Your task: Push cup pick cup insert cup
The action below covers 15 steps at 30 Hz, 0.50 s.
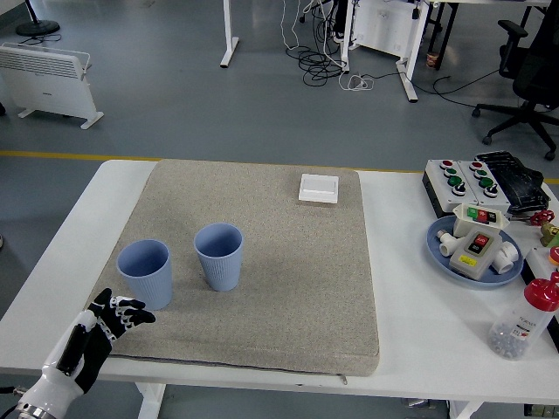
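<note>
Left hand [109,325] at the near left corner of the mat [288,262], fingers loosely spread, gripping nothing. Fingertips hover over the mat's edge, pointing up and right. White wrist trails off toward the lower left corner of the view. Right hand not seen.

Left cup [145,273]: blue, ribbed, upright, mouth open. Just beyond the fingertips, close but apart from them as far as can be told.

Right cup [218,256]: same make, upright, just right of the first and slightly farther off. Narrow gap between the two; not touching.

White switch plate [318,188]: flat on the mat's far edge, well off to the right and beyond both cups.

Far right of the hand, off the mat on the white tabletop [410,305]: clear bottle [522,320] with red cap, blue plate [491,279] of small fittings, button boxes [468,182] past it.
</note>
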Each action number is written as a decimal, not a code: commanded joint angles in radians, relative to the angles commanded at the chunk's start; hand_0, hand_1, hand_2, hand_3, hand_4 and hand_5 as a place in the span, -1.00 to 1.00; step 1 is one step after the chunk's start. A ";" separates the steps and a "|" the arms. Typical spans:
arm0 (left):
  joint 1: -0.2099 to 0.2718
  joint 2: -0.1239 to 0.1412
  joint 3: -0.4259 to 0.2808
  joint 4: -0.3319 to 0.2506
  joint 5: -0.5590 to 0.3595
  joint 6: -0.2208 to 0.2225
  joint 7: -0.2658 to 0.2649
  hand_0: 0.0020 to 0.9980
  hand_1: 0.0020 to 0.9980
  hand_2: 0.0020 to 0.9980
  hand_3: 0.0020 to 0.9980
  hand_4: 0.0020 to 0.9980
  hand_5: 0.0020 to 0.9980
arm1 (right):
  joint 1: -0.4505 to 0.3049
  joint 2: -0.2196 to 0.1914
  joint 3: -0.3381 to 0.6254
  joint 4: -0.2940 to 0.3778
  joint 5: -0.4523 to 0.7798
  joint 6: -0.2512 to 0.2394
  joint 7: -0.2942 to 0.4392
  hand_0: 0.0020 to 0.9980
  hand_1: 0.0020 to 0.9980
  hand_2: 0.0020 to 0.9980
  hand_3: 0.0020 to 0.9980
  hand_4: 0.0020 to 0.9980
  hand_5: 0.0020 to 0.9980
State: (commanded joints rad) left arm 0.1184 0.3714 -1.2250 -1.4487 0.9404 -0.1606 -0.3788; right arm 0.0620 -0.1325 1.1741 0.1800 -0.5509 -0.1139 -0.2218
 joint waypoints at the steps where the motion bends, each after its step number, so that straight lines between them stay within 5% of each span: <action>1: -0.001 0.000 0.001 0.000 0.001 0.000 0.000 0.35 0.12 0.04 0.01 0.23 1.00 | 0.000 0.000 0.000 0.000 0.000 0.000 0.000 0.45 0.30 0.30 0.16 -0.75 -0.06; 15: -0.112 0.024 0.040 0.088 0.123 0.008 0.040 0.36 0.12 0.04 0.01 0.22 1.00 | -0.003 0.003 -0.001 0.000 0.001 -0.001 -0.001 0.45 0.30 0.30 0.16 -0.75 -0.06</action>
State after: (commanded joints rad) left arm 0.0066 0.3954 -1.1850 -1.3603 1.0632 -0.1523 -0.3387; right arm 0.0595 -0.1295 1.1732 0.1800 -0.5499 -0.1152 -0.2231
